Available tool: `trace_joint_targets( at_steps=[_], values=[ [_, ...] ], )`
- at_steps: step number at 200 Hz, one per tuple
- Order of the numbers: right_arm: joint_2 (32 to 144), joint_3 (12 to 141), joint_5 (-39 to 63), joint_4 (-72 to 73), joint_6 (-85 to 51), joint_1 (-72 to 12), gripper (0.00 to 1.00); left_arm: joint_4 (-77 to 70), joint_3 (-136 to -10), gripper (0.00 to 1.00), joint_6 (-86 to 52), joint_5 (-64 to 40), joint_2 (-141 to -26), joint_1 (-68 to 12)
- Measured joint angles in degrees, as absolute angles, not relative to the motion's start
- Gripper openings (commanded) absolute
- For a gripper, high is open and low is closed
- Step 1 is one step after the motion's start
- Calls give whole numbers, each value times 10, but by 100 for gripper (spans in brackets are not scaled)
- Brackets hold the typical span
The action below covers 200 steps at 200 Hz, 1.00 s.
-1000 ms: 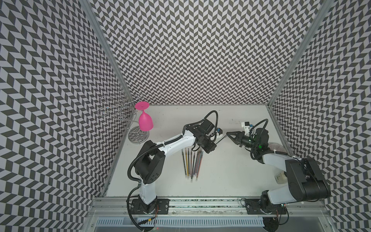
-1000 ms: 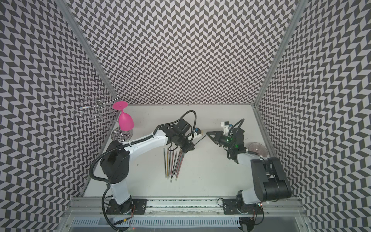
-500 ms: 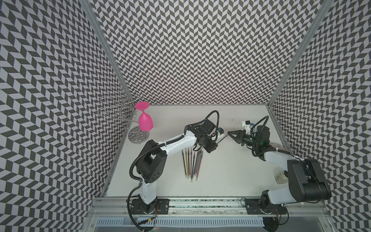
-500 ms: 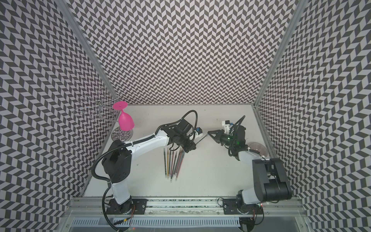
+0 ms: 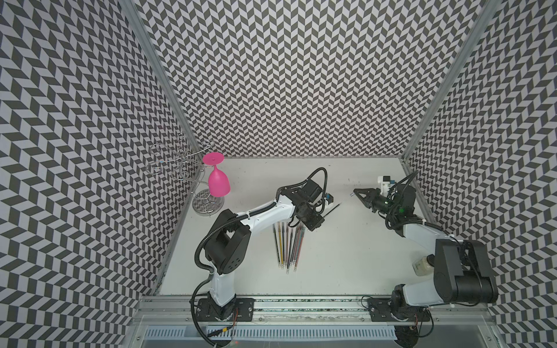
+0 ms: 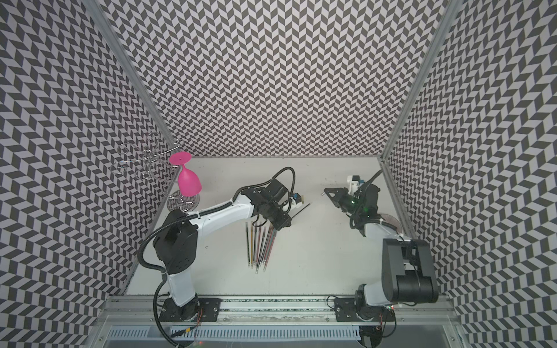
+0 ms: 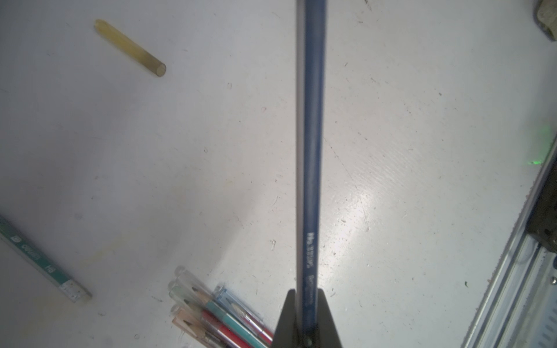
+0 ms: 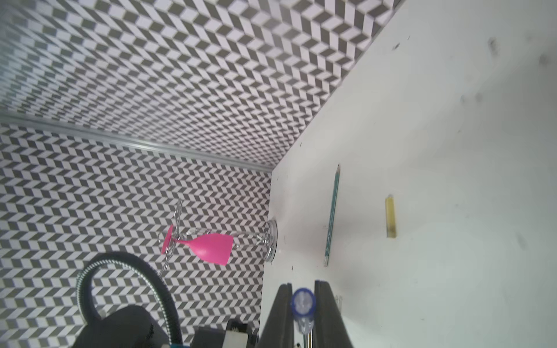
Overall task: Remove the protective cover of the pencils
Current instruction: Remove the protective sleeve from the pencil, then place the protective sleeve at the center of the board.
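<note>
We are pinching a blue pencil (image 7: 310,150) in the left gripper (image 7: 306,295) | pinching a clear cap (image 8: 303,304) in the right gripper (image 8: 303,286)

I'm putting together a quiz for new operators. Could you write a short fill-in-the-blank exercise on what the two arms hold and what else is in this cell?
1. The pencil in the shut left end effector is dark ____.
2. The right end effector pinches a clear cap; the loose cap on the table is ____.
3. The pink glass hangs ____ on the wire rack.
Missing words: blue; yellow; upside down.
</note>
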<state>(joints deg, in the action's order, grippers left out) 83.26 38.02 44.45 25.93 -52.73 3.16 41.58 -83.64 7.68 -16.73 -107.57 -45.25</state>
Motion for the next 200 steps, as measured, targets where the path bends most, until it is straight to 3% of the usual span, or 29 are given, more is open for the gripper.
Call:
trace_joint_targets(
  at_steps=[72, 139, 200],
  values=[
    [871, 449, 393, 183, -457, 32, 7, 411, -831, 0, 65, -193, -1067, -431],
    [1004, 570, 310, 34, -328, -52, 12, 297, -797, 0, 13, -305, -955, -305],
    [1072, 643, 215, -39, -256, -99, 13, 218, -776, 0, -58, -376, -1017, -199]
  ],
)
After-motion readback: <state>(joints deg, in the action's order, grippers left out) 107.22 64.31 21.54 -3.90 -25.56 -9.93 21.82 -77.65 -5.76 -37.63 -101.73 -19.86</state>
